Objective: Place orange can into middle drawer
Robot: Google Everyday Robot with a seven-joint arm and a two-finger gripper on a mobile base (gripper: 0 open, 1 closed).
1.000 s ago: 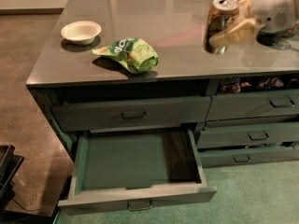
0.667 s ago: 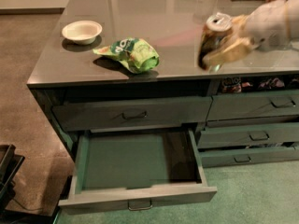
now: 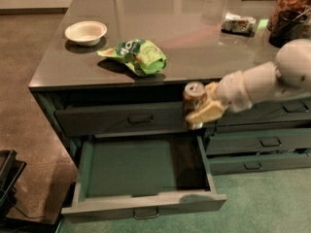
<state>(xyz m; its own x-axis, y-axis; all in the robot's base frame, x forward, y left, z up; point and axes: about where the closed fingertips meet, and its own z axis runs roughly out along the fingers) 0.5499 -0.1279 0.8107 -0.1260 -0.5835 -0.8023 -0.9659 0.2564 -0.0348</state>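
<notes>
Plainly, the pincer was clenched on the can, holding it top-up in the air just in front of the tabletop's near edge, above the far right corner of the open drawer. The pick-up looked done and the drawer stood pulled out. By my judgement, what was left was lowering the can inside and letting go. A green bag lay on the tabletop, well to the left
</notes>
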